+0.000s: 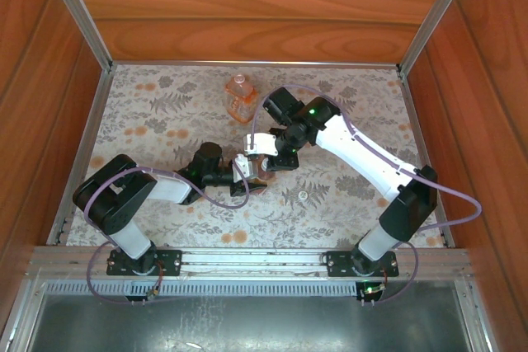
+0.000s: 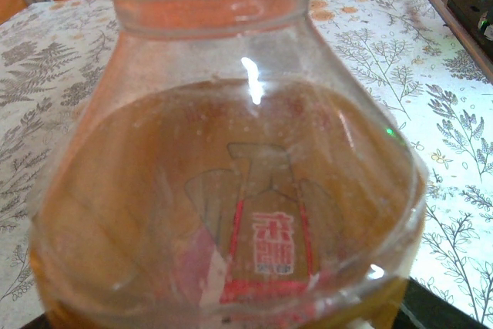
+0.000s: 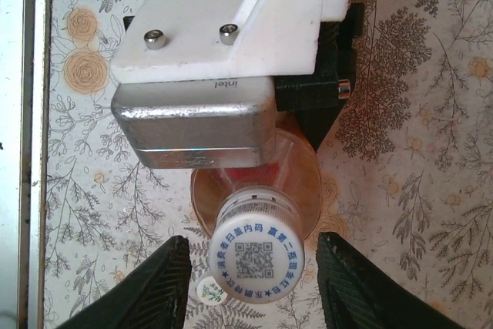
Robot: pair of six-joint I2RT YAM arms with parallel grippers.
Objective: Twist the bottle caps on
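Bottle caps are found at two different stages. One cap (image 3: 256, 258), printed with a square code, is seated on the neck of the small bottle (image 2: 231, 190), which is held upright near the middle of the table (image 1: 148, 121); how far it is threaded cannot be told. The small bottle is clamped at its body by the left gripper (image 1: 252, 172). The right gripper (image 3: 254, 271) is poised over the cap, its fingers set apart at 12 and 6 o'clock of it with a gap on each side, so nothing is gripped. The other cap (image 1: 303, 196) lies loose on the table at about 4 o'clock of the small bottle. The big bottle (image 1: 240, 98) is stood at 12 o'clock, near the back edge, and is judged not yet capped. Under half the task is judged done: one cap is to be tightened, the second picked up and fitted.
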